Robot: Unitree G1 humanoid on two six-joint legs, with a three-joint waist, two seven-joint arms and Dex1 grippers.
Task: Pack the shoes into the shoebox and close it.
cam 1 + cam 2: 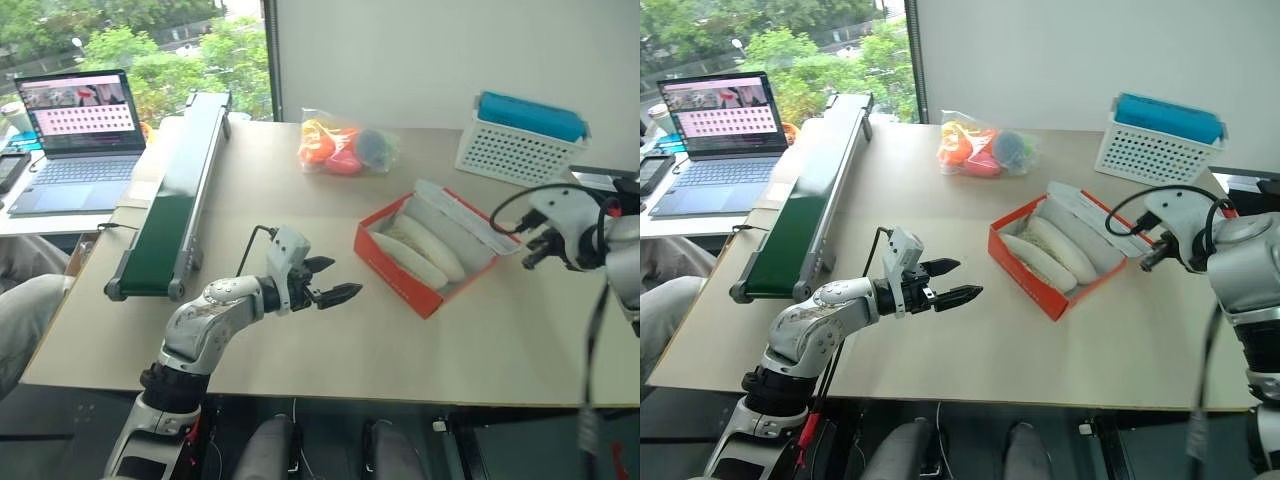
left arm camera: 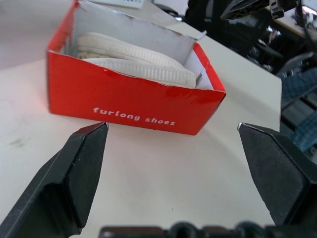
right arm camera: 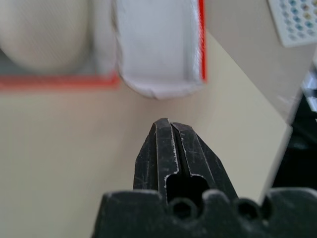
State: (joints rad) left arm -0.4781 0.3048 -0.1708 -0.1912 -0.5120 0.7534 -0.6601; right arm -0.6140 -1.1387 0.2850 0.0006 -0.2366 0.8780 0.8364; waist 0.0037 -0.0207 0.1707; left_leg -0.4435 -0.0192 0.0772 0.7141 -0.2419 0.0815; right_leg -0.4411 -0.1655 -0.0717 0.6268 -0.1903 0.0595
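The left pincer [image 1: 333,288] is held released above the tabletop [image 1: 300,220], its two black fingers spread wide and nothing between them; it is pointed toward the shoebox [image 1: 400,272], which lies just beyond its tips, near but apart. In the left wrist view the red-orange long side wall of the shoebox, printed with white lettering, is framed between the spread fingers [image 2: 74,168], with the bare tabletop between pincer and box.

The right pincer [image 1: 1148,262] is clenched, its fingers pressed together with nothing gripped. It is held off the far right side of the shoebox, beside the open lid [image 1: 462,217], which is folded back from the box's far long edge with its grey-white inside showing. In the right wrist view the closed fingertips are seen above the tabletop, short of the lid's pale rounded corner and red edge.

The shoebox sits open and slantwise right of the tabletop's middle. The shoes [image 1: 425,250], cream and knit-looking, lie side by side inside it along its length.

Further out, a clear bag of colourful toys [image 1: 345,147] lies behind the shoebox, a white perforated basket [image 1: 512,152] with a blue item on top stands at the far right, a green conveyor belt [image 1: 175,200] runs along the left side, and an open laptop [image 1: 75,140] rests on a neighbouring desk.
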